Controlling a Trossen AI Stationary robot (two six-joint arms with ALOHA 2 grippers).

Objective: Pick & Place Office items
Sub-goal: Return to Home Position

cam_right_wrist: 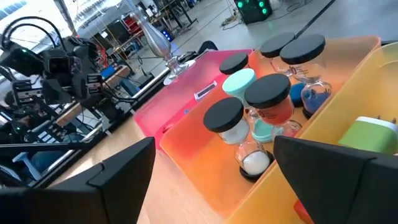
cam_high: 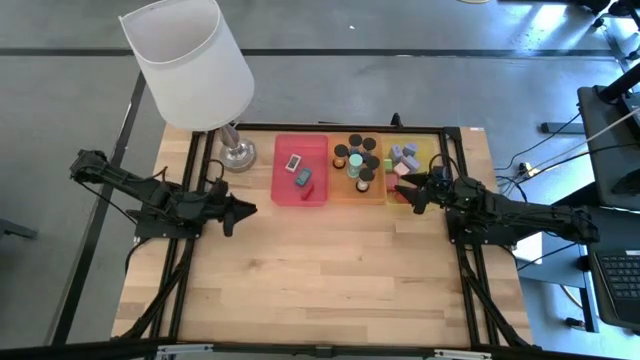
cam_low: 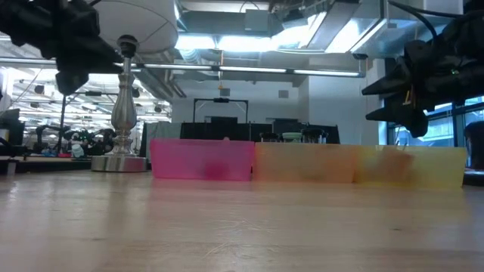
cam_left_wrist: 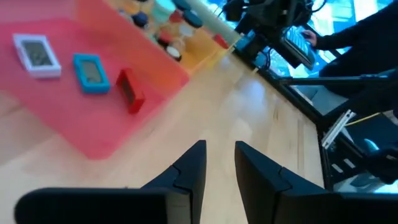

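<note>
One table [cam_high: 320, 280] bears one lamp [cam_high: 190, 60] and three trays. The left gripper [cam_high: 248, 210], fingers narrowly parted and empty, hovers near the red tray [cam_high: 315, 150]. The right gripper [cam_high: 408, 190], wide open and empty, hangs at the yellow tray [cam_high: 429, 149]. Three flat blocks [cam_left_wrist: 90, 73] lie in the red tray, six cylinders [cam_right_wrist: 267, 99] in the orange tray [cam_high: 340, 195], and several cubes [cam_high: 405, 155] in the yellow tray.

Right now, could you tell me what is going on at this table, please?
Nothing is being handled at this moment. Both arms hover above the table with empty claws: the left claw, barely open, near the lamp, the right claw, wide open, at the front edge of the yellow tray. The items lie sorted: white, teal and red flat blocks in the red tray, black-capped cylinders in the orange tray, and cubes in the yellow tray. The sorting looks finished.
</note>
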